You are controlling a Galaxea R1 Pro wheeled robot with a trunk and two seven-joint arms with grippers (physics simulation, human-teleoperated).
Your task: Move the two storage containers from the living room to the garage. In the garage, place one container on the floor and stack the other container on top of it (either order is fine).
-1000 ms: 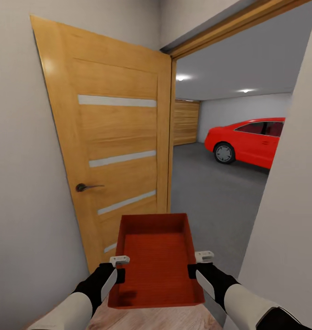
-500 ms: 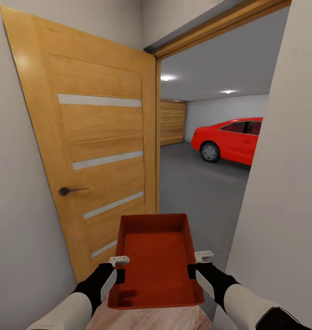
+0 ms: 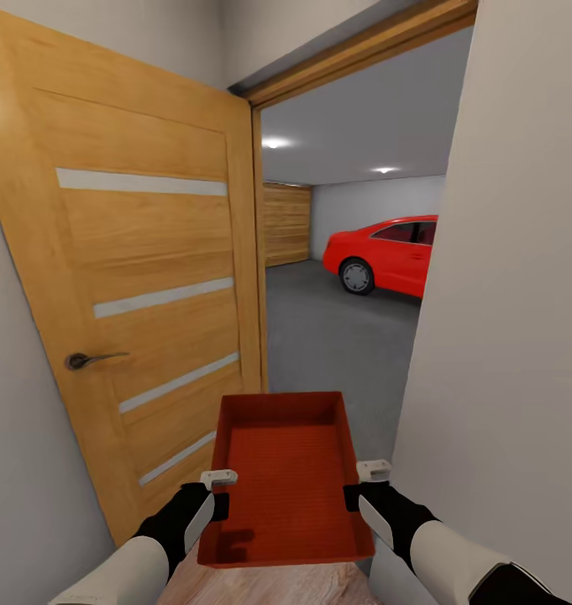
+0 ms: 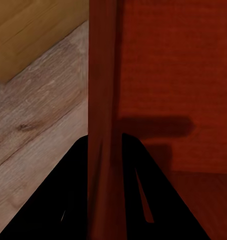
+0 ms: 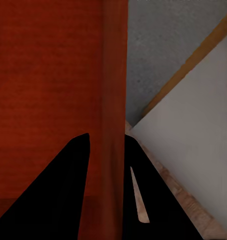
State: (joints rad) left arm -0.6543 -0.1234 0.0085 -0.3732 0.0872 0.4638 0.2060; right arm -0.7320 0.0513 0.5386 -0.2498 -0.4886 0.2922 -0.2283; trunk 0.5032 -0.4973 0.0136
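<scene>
Item in transit: one storage container (image 3: pixel 287 479), both side walls pinched by left gripper (image 3: pixel 221 491) and right gripper (image 3: pixel 363 485) jaws; advice: carry level, centred between door (image 3: pixel 143 286) and wall (image 3: pixel 504 336), onto garage floor (image 3: pixel 336 344).

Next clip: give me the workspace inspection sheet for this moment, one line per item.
Surface: light wood plank floor under the robot; dark grey garage floor beyond the doorway.
Job's things: one orange-red storage container, empty, carried level between both arms.
Clutter: nothing seen.
Grippers: left gripper shut on the container's left wall; right gripper shut on its right wall.
Cables: nothing seen.
Surroundings: wooden door swung open on the left, grey-white wall close on the right, red car parked inside the garage.
</scene>
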